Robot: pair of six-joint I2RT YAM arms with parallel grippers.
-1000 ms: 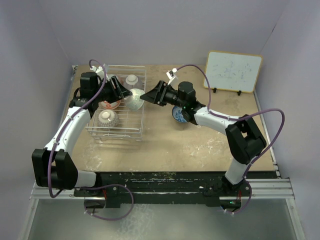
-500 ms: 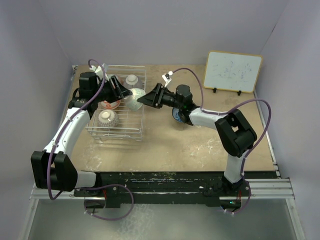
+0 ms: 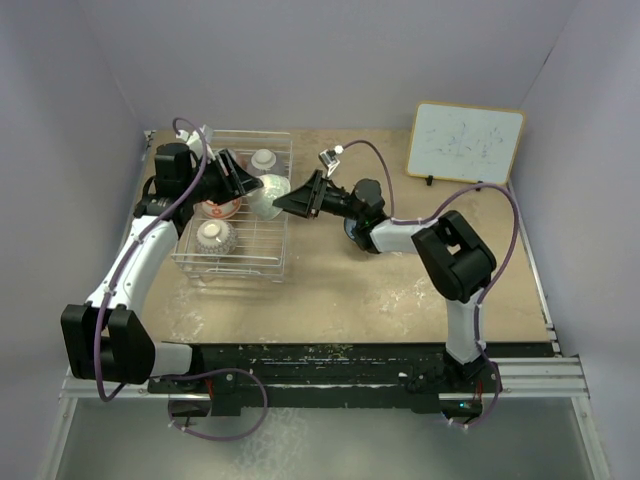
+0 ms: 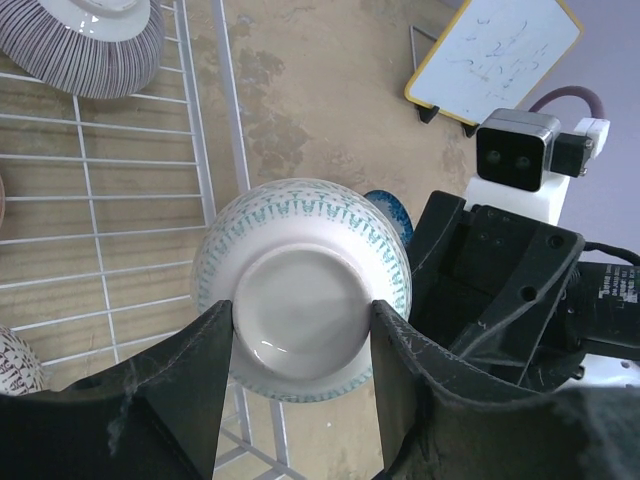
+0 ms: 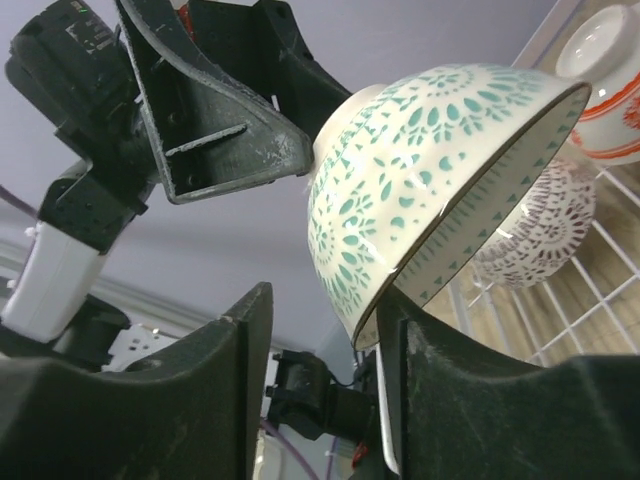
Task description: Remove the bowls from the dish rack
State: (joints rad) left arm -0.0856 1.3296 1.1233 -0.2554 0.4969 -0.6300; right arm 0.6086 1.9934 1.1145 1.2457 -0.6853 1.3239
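My left gripper (image 3: 250, 190) is shut on the white foot ring of the pale green bowl (image 3: 266, 196) and holds it tilted in the air over the right edge of the dish rack (image 3: 235, 262). In the left wrist view the gripper (image 4: 300, 330) clamps the bowl's foot (image 4: 300, 300). My right gripper (image 3: 284, 203) is open at the bowl's rim. In the right wrist view the gripper (image 5: 322, 300) has the rim of the bowl (image 5: 420, 170) between its open jaws, one finger inside the bowl, one outside.
The rack holds a red-orange bowl (image 3: 218, 208), a striped grey bowl (image 3: 214, 237) and a third bowl (image 3: 264, 159) at the back. A blue bowl (image 3: 352, 228) sits on the table under the right arm. A white framed board (image 3: 465, 142) stands at the far right.
My right gripper has moved left to the pale green bowl, and its open jaws now straddle the rim. The left gripper has kept hold of the bowl, almost still.
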